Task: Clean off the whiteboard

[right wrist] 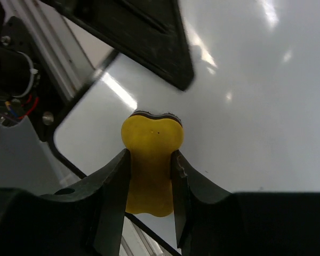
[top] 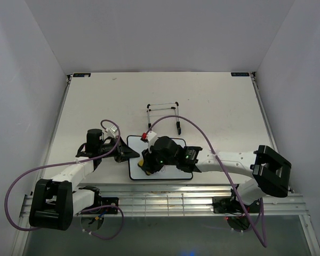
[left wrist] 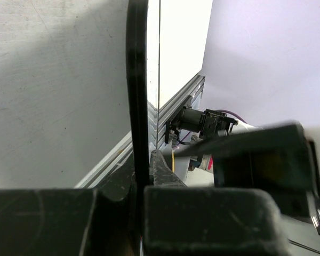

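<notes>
The whiteboard (top: 134,160) lies flat near the table's front edge, and its visible face is blank. My left gripper (top: 126,153) is shut on its left edge. In the left wrist view the black frame (left wrist: 137,80) runs between my fingers, with the gripper (left wrist: 141,184) clamped on it. My right gripper (top: 148,166) is over the board and shut on the yellow eraser (right wrist: 151,141). The eraser's dark pad is held above the glossy white surface (right wrist: 245,106) near the board's rounded corner. The right gripper (right wrist: 150,156) pinches the eraser at its waist. My right wrist hides much of the board from above.
A grey wire easel stand (top: 163,114) is behind the board. The metal rail (top: 165,200) of the table's front edge lies just near the board. A left finger (right wrist: 149,37) lies on the board, close to the eraser. Purple cables (top: 192,125) arc over the right arm.
</notes>
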